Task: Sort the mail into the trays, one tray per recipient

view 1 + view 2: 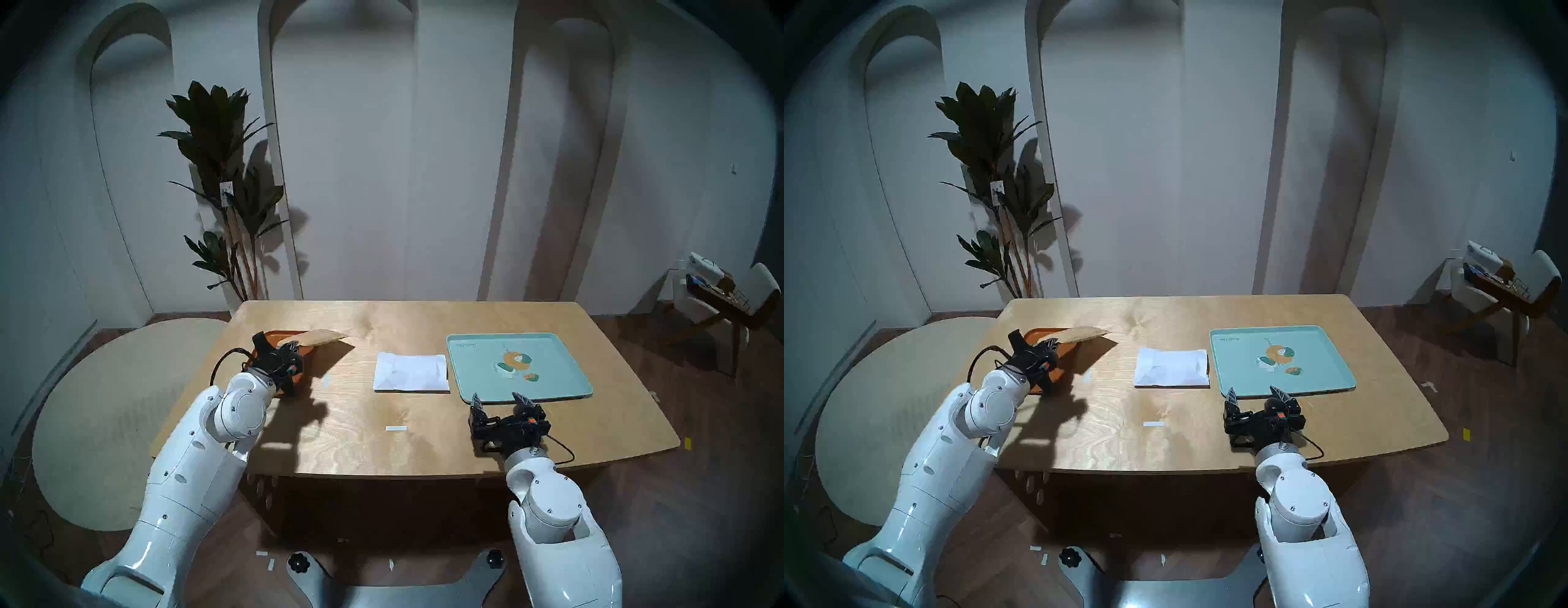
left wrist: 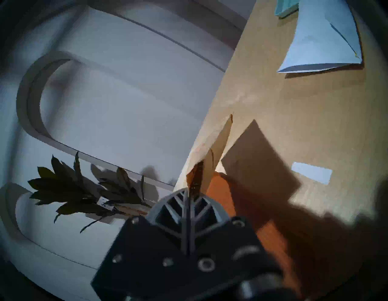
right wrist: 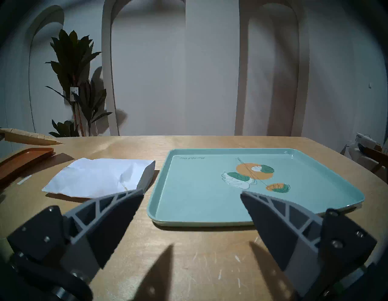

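My left gripper is shut on one end of the narrow brown envelope. It holds the envelope tilted in the air over the far part of the orange-brown tray. In the left wrist view the brown envelope runs edge-on out from the closed fingers, casting a shadow on the table. The creased white envelope lies flat at mid-table, just left of the mint-green tray. My right gripper stands open and empty at that tray's near edge.
Two small white tape strips lie on the wooden table. A tall potted plant stands behind the far left corner. A round beige surface sits to the left, and a chair at far right.
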Motion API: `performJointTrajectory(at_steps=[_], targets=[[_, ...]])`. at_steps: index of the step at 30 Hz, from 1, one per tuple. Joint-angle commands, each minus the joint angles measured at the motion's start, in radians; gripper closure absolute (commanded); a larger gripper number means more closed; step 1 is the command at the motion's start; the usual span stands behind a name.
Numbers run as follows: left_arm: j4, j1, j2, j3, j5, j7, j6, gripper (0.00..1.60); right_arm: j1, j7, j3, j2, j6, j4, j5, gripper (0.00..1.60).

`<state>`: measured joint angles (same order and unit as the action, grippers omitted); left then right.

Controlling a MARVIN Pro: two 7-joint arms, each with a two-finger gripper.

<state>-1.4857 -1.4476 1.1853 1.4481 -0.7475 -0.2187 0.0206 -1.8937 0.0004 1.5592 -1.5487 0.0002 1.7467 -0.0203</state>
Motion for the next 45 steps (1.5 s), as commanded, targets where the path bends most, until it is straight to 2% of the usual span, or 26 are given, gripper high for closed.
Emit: performJointTrajectory(at_steps=[1, 17, 27, 45], targets=[[-0.022, 0.064, 0.009, 0.007, -0.013, 0.033, -0.003, 1.6, 0.004, 0.002, -0.002, 0.002, -0.004, 0.022, 0.002, 0.0], [-0.032, -0.017, -0.002, 0.121, 0.007, 0.077, 0.043, 1.6, 0.003, 0.002, -0.002, 0.003, -0.003, 0.024, 0.002, 0.0], [-0.007, -0.025, 0.007, 0.115, 0.017, 0.09, 0.042, 1.6, 0.002, 0.002, -0.002, 0.003, -0.002, 0.024, 0.002, 0.0], [0.108, 0.036, 0.017, 0.104, 0.027, 0.107, 0.03, 1.6, 0.003, 0.002, -0.002, 0.003, -0.003, 0.023, 0.002, 0.0]])
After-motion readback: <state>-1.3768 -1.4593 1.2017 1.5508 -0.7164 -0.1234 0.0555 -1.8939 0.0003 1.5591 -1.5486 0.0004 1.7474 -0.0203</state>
